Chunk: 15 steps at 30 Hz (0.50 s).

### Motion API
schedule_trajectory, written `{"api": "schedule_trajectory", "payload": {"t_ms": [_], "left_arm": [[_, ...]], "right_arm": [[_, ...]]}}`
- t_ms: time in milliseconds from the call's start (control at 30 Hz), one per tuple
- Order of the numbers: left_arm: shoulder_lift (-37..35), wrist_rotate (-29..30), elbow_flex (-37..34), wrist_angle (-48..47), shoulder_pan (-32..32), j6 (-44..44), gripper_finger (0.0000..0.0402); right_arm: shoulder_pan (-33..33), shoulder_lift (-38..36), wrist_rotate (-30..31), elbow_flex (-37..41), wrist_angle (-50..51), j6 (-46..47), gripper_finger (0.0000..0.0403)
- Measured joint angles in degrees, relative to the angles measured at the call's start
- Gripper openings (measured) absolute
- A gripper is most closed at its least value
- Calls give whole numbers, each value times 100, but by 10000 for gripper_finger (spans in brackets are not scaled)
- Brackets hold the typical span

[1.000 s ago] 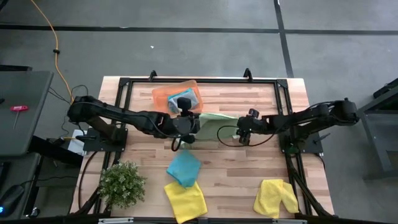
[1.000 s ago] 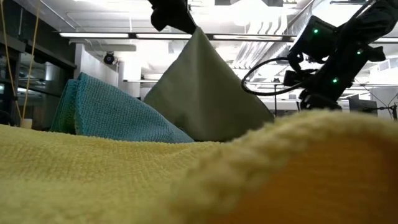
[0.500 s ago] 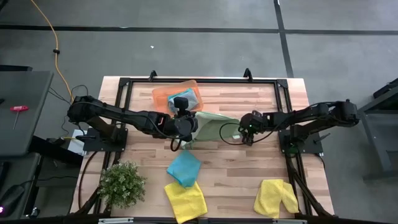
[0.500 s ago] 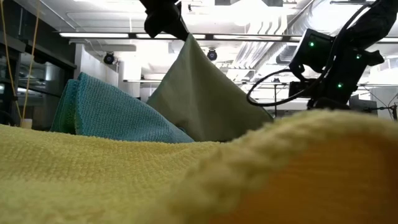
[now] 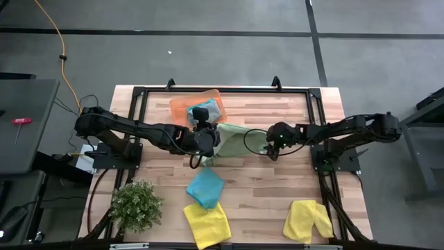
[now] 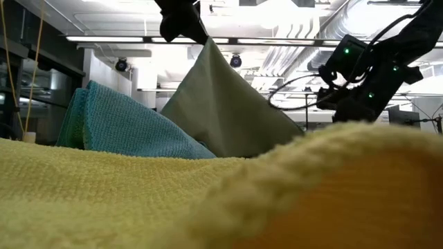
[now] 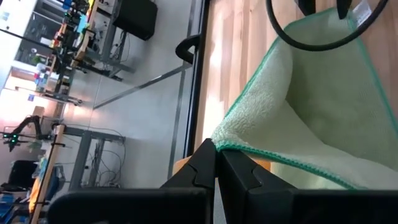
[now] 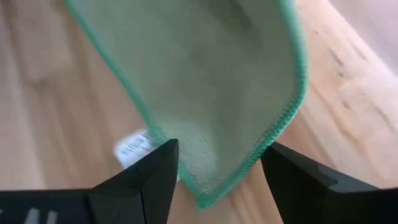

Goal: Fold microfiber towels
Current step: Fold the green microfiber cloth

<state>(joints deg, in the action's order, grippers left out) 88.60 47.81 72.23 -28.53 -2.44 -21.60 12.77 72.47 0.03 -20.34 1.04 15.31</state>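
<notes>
A light green towel (image 5: 239,137) sits mid-table, one corner raised by my left gripper (image 5: 214,135), which is shut on it. In the low view the green towel (image 6: 228,111) hangs like a tent from that gripper (image 6: 183,17), its lower edge on the table. My right gripper (image 8: 221,171) is open, its fingers on either side of the towel's right-hand corner (image 8: 208,196), low by the table. I cannot tell whether they touch it. A teal towel (image 5: 205,186) and two yellow towels (image 5: 207,222) (image 5: 307,220) lie nearer the front edge. My left gripper pinches one corner of the green towel (image 7: 219,147) between its two shut fingers, at the teal-stitched hem. The fingers slant downward from the table's left. The corner is lifted clear; the cloth falls away from it in a slope with its lower part on the table.
An orange tray (image 5: 179,105) with folded cloths stands at the far left-centre. A bushy green plant (image 5: 137,203) stands at the front left. A black frame rail (image 5: 222,89) runs along the far edge. Bare wood lies between the green towel and the front towels.
My right gripper has edged toward the table's left and slightly down, closing on the green towel's right corner, and has rolled its wrist; it stays open. The towel's raised corner has shifted slightly with my left gripper's tip; the cloth's lower part has stayed put.
</notes>
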Motion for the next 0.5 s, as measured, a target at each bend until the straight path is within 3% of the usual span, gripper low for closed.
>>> {"api": "schedule_trajectory", "payload": {"t_ms": [133,500], "left_arm": [[0,0,0,0,0,1,0],[0,255,0,-39,2,0,0]], "right_arm": [[-4,0,-72,0,-44,268,206],[-15,0,-67,-7,349,303,114]]}}
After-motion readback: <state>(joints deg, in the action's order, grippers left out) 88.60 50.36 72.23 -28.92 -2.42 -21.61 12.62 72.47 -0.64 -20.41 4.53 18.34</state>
